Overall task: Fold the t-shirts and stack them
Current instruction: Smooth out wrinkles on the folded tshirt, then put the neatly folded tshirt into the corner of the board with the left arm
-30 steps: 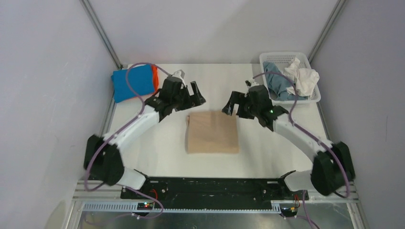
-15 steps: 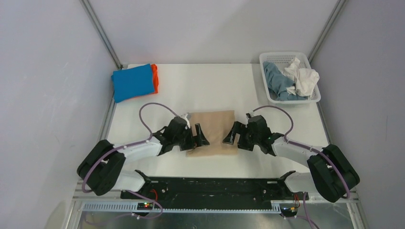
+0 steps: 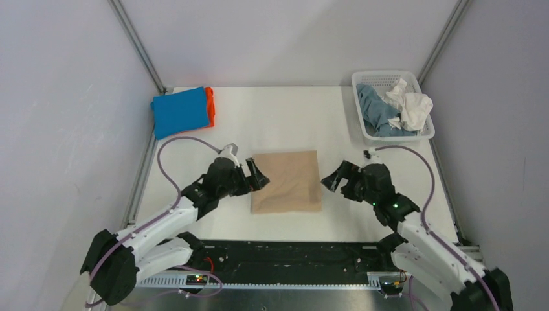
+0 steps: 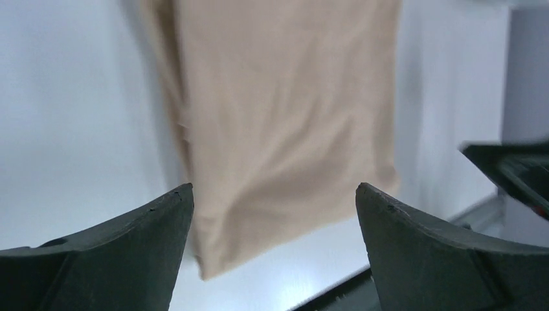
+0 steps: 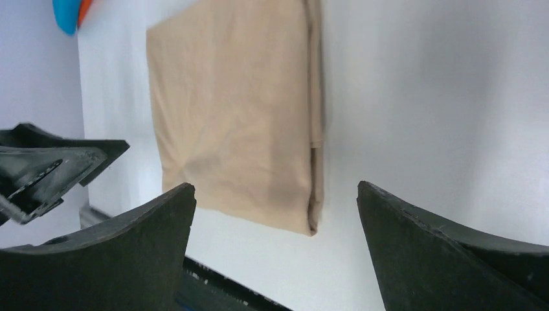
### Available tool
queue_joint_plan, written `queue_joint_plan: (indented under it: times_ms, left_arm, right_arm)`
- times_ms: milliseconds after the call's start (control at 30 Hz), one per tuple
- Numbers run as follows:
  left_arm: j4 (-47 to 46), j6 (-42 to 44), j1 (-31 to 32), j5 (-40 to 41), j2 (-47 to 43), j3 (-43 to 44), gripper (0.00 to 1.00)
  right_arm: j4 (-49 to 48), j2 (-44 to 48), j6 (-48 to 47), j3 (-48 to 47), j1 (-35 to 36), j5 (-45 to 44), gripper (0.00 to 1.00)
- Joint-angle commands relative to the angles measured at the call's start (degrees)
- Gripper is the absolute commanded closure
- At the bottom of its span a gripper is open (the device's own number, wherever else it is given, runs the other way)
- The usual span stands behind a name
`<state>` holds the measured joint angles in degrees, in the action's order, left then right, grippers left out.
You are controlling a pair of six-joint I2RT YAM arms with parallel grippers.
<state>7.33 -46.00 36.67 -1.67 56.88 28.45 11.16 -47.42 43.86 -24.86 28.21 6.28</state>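
A folded beige t-shirt (image 3: pixel 287 181) lies flat in the middle of the table; it also shows in the left wrist view (image 4: pixel 278 123) and the right wrist view (image 5: pixel 239 116). A folded bright blue t-shirt (image 3: pixel 180 111) lies on an orange one (image 3: pixel 210 105) at the back left. A dusty grey-blue t-shirt (image 3: pixel 378 111) and a crumpled white t-shirt (image 3: pixel 410 107) sit in the basket. My left gripper (image 3: pixel 254 176) is open and empty just left of the beige shirt. My right gripper (image 3: pixel 337 181) is open and empty just right of it.
A white mesh basket (image 3: pixel 364 76) stands at the back right corner. Grey walls and metal posts bound the table on both sides. The black base rail (image 3: pixel 291 256) runs along the near edge.
Both grippers have moved from the beige shirt's far edge to its left and right sides, and both arms have pulled back toward the table's near edge. The shirt lies flat, folded.
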Motion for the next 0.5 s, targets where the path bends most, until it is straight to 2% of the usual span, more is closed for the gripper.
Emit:
queue_joint_plan:
  times_ms: [0,100,233,367,467]
  left_arm:
    - [4.33,3.40,-5.44,5.76,3.16,2.85,0.00]
    - [4.62,4.60,-9.17,3.18,11.74,6.19,0.00]
    - [4.65,6.13,-9.66,0.40,21.78,11.14,0.02]
    - [4.57,5.05,-7.54,0.18,28.82,14.25,0.10]
    - [4.53,3.72,-4.32,0.64,34.42,16.67,0.21]
  right_arm:
    - [11.22,9.41,-1.74,-0.54,-2.73,-9.21,0.01]
    - [13.97,15.26,-2.60,-0.45,-4.62,-10.28,0.01]
    - [16.27,17.77,-3.24,-0.29,-5.62,-9.59,0.01]
    - [17.79,17.22,-3.96,-0.11,-6.15,-10.00,0.01]
    - [17.85,16.71,-4.63,-0.10,-6.66,-10.59,0.01]
